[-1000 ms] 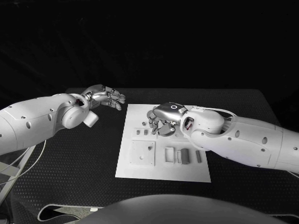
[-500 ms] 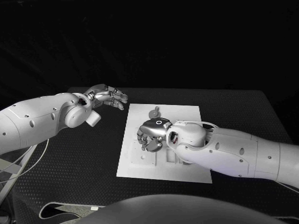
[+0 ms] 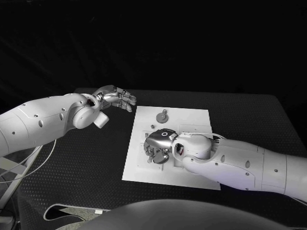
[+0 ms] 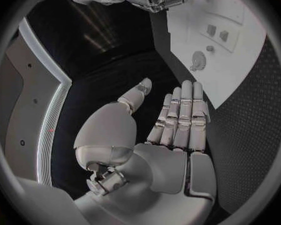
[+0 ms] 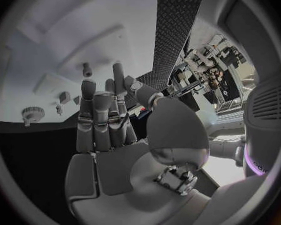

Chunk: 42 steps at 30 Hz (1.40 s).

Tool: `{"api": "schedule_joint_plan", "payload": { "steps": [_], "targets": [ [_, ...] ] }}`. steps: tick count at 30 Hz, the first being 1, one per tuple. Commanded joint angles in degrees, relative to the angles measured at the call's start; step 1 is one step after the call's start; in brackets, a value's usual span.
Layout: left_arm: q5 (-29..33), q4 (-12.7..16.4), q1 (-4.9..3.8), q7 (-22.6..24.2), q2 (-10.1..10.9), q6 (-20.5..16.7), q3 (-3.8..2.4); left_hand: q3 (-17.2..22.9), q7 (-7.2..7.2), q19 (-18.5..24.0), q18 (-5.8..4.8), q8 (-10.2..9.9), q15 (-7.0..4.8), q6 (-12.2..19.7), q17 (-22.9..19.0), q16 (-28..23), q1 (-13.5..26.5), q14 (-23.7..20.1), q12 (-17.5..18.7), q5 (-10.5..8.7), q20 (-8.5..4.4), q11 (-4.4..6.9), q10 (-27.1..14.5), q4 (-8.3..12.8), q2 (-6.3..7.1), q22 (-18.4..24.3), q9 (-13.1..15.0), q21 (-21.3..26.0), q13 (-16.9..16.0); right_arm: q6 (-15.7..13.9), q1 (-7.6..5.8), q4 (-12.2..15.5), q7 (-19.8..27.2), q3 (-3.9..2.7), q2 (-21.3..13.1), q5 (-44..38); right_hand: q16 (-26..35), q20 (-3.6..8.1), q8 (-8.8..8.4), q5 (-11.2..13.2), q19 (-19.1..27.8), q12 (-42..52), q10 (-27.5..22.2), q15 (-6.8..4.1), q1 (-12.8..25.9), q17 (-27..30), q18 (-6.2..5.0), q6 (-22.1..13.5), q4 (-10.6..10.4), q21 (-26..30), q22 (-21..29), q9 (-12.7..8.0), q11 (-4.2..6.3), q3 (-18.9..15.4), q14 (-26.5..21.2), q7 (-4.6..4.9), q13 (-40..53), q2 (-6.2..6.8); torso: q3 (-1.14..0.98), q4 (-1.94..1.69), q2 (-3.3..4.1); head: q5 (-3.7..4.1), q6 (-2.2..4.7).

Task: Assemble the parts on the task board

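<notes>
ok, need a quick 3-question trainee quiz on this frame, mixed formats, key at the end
1. True or false: the left hand is gripping a part from the task board.
2. Which hand hovers directly over the task board? A) left B) right C) both
3. Fill in: the round gear-like part lies near the board's ____ edge, as the robot sees it (near or far).

Key:
1. False. The left hand is off the board, over the black table, fingers extended and holding nothing.
2. B. The right hand is over the board's middle, with nothing in it.
3. Far.
</notes>
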<state>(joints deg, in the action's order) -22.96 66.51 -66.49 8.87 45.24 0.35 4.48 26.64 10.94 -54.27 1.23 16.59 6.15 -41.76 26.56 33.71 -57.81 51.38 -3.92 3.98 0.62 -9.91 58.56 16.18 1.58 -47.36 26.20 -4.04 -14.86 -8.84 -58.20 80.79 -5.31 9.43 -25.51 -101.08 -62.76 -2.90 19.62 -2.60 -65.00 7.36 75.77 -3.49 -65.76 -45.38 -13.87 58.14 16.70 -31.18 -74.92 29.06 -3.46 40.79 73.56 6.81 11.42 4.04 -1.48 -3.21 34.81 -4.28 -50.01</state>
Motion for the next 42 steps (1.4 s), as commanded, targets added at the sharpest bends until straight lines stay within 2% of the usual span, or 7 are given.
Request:
{"api": "schedule_joint_plan", "payload": {
  "steps": [1, 9, 16, 23, 29, 37, 42],
  "targets": [
    [-0.1, 0.1, -0.07, 0.8, -0.1, 0.5, -0.04, -0.2, 2.13, -0.2, 0.93, 0.3, 0.05, 0.4, 0.1, -0.3, 0.6, 0.3, -0.2, -0.32, -0.1, 0.01, -0.3, -0.1, -0.06, 0.1, -0.1, -0.1, 0.1, 0.8, 0.18, -0.3, 0.2, -0.01, 0.3, -0.9, -0.1, 0.15, 0.05, -0.2, 0.0, 0.4, 1.4, -0.56, -0.1, -0.1, -1.13, 0.0, -0.1, -0.2, -1.2, 0.1, 1.15, 0.4, -0.4, -0.07, 0.4, -0.88, -0.04, 0.03, -0.02, -0.21, 0.01],
    [-0.1, 0.0, -0.07, 0.8, -0.2, 0.7, -0.04, -0.2, 2.13, -0.2, 0.93, 0.3, 0.05, 0.5, 0.1, -0.3, 0.7, 0.3, -0.2, -0.32, -0.1, 0.01, -0.3, -0.1, -0.05, 0.1, -0.1, -0.1, 0.1, 0.7, 0.54, -1.6, 0.6, -0.01, 1.1, -0.8, -0.1, 0.14, 0.03, -0.2, 0.0, 0.3, 1.4, -0.55, 0.0, -0.1, -1.13, 0.0, -0.1, -0.2, -1.3, 0.1, 1.14, 0.4, -0.4, -0.05, 0.4, -0.94, 0.0, -0.07, -0.02, -0.36, 0.01],
    [-0.1, -0.1, -0.07, 0.7, -0.3, 0.7, -0.04, -0.2, 2.13, -0.2, 0.93, 0.3, 0.05, 0.5, 0.2, -0.4, 0.7, 0.3, -0.2, -0.32, -0.1, 0.01, -0.3, -0.1, -0.06, 0.1, -0.1, -0.1, 0.1, 0.4, 0.78, -2.2, 0.6, -0.01, 1.8, -1.0, -0.1, 0.14, 0.02, -0.2, 0.0, 0.3, 1.4, -0.54, 0.0, -0.1, -1.13, -0.1, -0.1, -0.2, -1.3, 0.1, 1.13, 0.4, -0.4, -0.04, 0.5, -0.98, 0.0, 0.06, -0.02, -0.25, 0.01],
    [-0.1, -0.1, -0.07, 0.7, -0.4, 0.8, -0.04, -0.2, 2.14, -0.2, 0.93, 0.3, 0.05, 0.5, 0.2, -0.4, 0.7, 0.3, -0.2, -0.31, -0.1, 0.0, -0.3, -0.1, -0.07, 0.1, -0.1, -0.1, 0.1, 0.3, 0.98, -2.4, 0.7, 0.01, 2.0, -1.3, -0.1, 0.14, 0.01, -0.2, 0.0, 0.3, 1.4, -0.54, 0.0, -0.1, -1.13, -0.1, -0.1, -0.2, -1.3, 0.2, 1.13, 0.4, -0.5, -0.03, 0.5, -1.0, 0.02, 0.0, -0.03, -0.3, 0.01],
    [-0.1, -0.1, -0.07, 0.7, -0.5, 0.9, -0.04, -0.2, 2.14, -0.2, 0.93, 0.3, 0.05, 0.5, 0.2, -0.4, 0.7, 0.3, -0.2, -0.31, -0.1, 0.0, -0.4, -0.1, -0.08, 0.1, -0.1, -0.1, 0.1, 0.2, 1.13, -2.6, 0.7, 0.03, 2.3, -1.4, -0.1, 0.14, 0.0, -0.2, 0.0, 0.3, 1.4, -0.54, 0.0, -0.1, -1.13, -0.1, -0.1, -0.2, -1.3, 0.2, 1.13, 0.4, -0.5, -0.03, 0.5, -1.02, -0.01, 0.05, -0.04, -0.63, 0.01],
    [-0.1, -0.2, -0.06, 0.7, -0.5, 0.9, -0.04, -0.2, 2.14, -0.2, 0.92, 0.3, 0.06, 0.5, 0.3, -0.4, 0.8, 0.3, -0.2, -0.31, -0.09, 0.0, -0.4, -0.1, -0.1, 0.1, -0.1, -0.1, 0.1, -0.3, 1.19, -3.1, 0.9, 0.54, 2.6, -2.9, -0.1, 0.15, 0.01, -0.2, 0.1, 0.3, 1.4, -0.54, 0.0, -0.1, -1.13, -0.1, 0.0, -0.3, -1.3, 0.2, 1.13, 0.4, -0.5, -0.03, 0.6, -1.04, 0.0, 0.08, -0.05, -0.95, 0.01],
    [-0.1, -0.2, -0.06, 0.7, -0.6, 0.9, -0.04, -0.2, 2.15, -0.2, 0.92, 0.4, 0.06, 0.5, 0.3, -0.5, 0.8, 0.3, -0.2, -0.31, -0.09, 0.0, -0.4, -0.1, -0.12, 0.1, -0.1, -0.1, 0.1, -0.9, 1.19, -3.7, 0.8, 0.65, 2.8, -3.2, -0.1, 0.15, 0.01, -0.2, 0.1, 0.2, 1.4, -0.54, 0.0, -0.2, -1.13, -0.1, 0.0, -0.3, -1.3, 0.2, 1.13, 0.4, -0.5, -0.04, 0.6, -1.04, -0.02, 0.05, -0.03, -1.16, 0.01]
  ]
}}
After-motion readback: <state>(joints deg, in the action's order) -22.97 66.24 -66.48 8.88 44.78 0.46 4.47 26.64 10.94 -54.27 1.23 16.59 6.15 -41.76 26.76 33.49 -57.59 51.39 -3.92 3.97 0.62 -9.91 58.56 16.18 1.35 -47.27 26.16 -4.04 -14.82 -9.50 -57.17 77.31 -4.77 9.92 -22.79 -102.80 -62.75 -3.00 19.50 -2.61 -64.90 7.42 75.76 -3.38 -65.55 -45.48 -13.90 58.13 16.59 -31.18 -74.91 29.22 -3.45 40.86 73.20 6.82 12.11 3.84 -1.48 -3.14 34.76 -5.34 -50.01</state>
